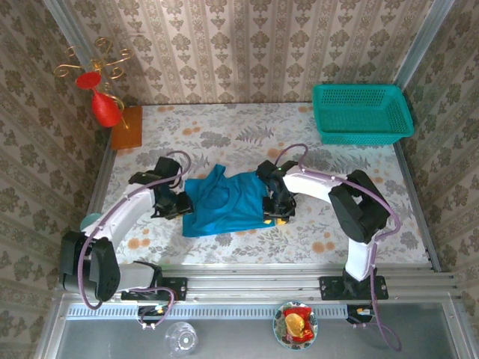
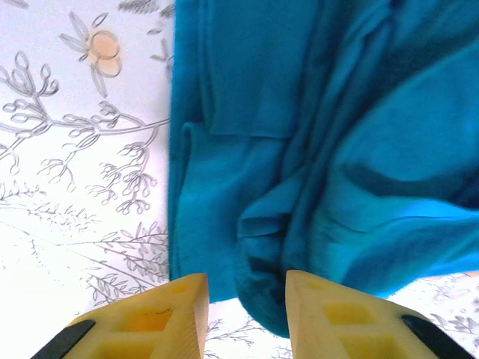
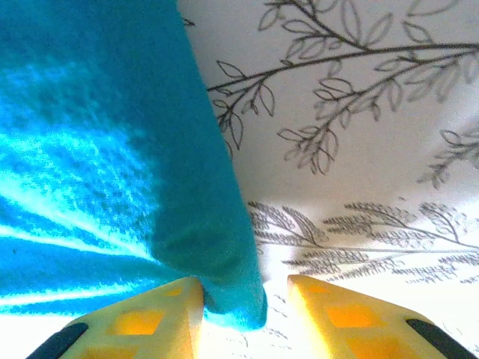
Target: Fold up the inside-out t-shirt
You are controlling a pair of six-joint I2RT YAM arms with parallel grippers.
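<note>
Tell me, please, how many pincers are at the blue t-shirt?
2: the left pincer at the t-shirt's left edge, the right pincer at its right edge, both open, the left above the cloth, the right astride it.

Counted: one shirt (image 1: 224, 203), one basket (image 1: 367, 137), one block (image 1: 127, 127), one ornament (image 1: 106, 111), one glass (image 1: 181, 338), one dish (image 1: 278, 333). Two arms are recorded: left arm (image 1: 123, 209), right arm (image 1: 318, 183).

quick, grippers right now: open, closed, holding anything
left gripper: open, nothing sits between its fingers
right gripper: open, the t-shirt edge lies in the gap, not pinched
</note>
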